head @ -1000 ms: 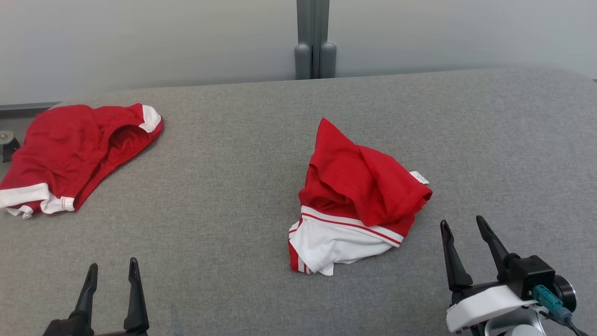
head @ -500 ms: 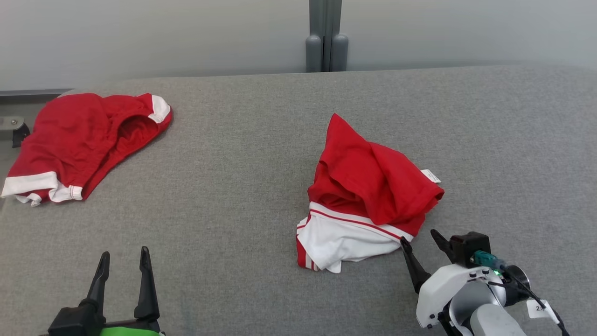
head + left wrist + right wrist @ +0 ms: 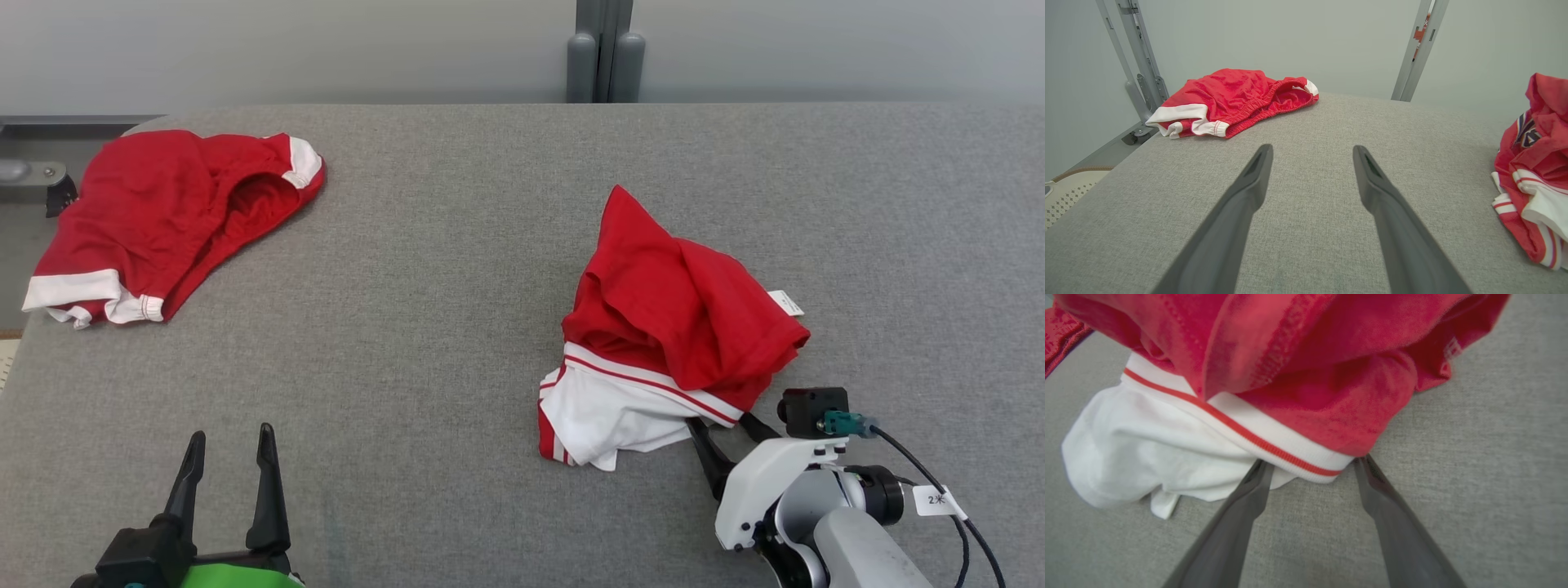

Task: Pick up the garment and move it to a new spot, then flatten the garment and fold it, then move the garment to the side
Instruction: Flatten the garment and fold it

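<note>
A crumpled red and white garment [image 3: 669,327] lies on the grey padded table [image 3: 441,327], right of the middle. My right gripper [image 3: 722,429] is open at its near edge, both fingertips touching the white, red-striped hem. In the right wrist view that hem [image 3: 1290,457] bulges between the spread fingers of the right gripper [image 3: 1312,465], which hold nothing. My left gripper [image 3: 231,441] hovers open and empty at the lower left, far from the garment. Seen from the left wrist, the left gripper [image 3: 1312,149] points across bare table, with the garment [image 3: 1535,163] at the right edge.
A second red garment with white trim [image 3: 163,212] lies at the table's far left corner, and the left wrist view shows this second garment [image 3: 1233,98] too. A grey post [image 3: 600,57] stands behind the table against a pale wall. The table's left edge [image 3: 12,359] is close to that garment.
The camera has shifted, sliding the whole scene right. My right gripper has advanced and tipped down to the garment's near hem. The left gripper has kept its place.
</note>
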